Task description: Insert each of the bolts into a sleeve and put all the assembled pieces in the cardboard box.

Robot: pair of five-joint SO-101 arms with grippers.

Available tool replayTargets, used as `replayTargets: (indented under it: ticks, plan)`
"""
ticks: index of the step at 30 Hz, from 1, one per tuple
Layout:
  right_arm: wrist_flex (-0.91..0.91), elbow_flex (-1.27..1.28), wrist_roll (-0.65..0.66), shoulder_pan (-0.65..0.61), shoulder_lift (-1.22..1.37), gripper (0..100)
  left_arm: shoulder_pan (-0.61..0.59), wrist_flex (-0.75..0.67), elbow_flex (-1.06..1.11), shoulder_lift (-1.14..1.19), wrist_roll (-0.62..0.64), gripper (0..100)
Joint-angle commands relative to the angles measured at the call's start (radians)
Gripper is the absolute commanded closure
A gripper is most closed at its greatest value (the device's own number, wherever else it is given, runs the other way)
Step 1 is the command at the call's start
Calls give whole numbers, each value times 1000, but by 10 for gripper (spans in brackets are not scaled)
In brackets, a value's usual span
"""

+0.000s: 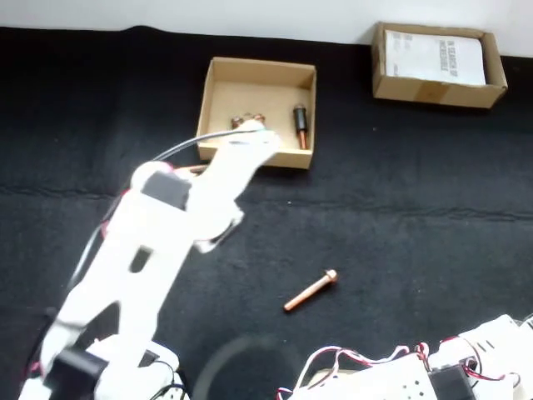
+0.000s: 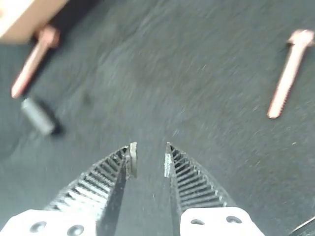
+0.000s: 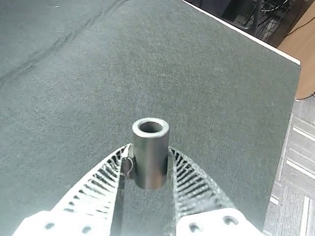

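My right gripper is shut on a grey metal sleeve, held upright with its bore showing, above the black mat. My left gripper hangs open over the mat with nothing between its fingers. Ahead of it lie a copper bolt to one side, and a second bolt and a loose grey sleeve to the other, near the box corner. From above, the left arm stretches to the front wall of the cardboard box, which holds assembled pieces. One bolt lies mid-table.
A second cardboard box with a printed sheet stands at the back right. The right arm's base and wires sit at the front edge. A floor edge shows beyond the mat.
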Motion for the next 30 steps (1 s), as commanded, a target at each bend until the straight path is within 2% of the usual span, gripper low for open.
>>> replayTargets:
  ticks: [1,6,11,16,25,30]
  plan:
    - [-88,30,9,42,12,991,102,8,-170,114,-6,886]
    - [-248,145,72,87,12,991,226,8,-249,248,-6,886]
    - [-369,237,80,113,12,991,312,8,-262,358,2,886]
    - [-374,249,80,104,12,991,321,-2,-280,447,123,886]
    - [-372,251,78,58,15,991,331,9,-440,591,318,885]
    - [-372,269,77,42,12,991,367,91,-503,605,368,885]
